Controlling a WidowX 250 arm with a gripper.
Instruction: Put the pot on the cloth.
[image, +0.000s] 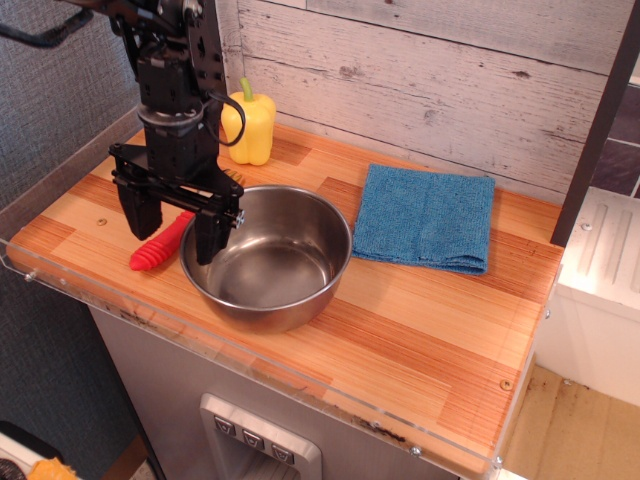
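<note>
While your gripper (175, 225) hangs over the pot's left rim, its fingers are spread wide apart, one finger (206, 238) dipping inside the rim and the other outside over the red-handled spoon (160, 246). Your pot (267, 255) sits on the wooden counter (420, 330), just left of the cloth (425, 217). Yellow pepper (250, 123) behind.

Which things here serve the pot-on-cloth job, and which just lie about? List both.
Job: pot; cloth; gripper, open at the pot's left rim.
Lying about: yellow pepper; red-handled utensil, beside the pot.
</note>
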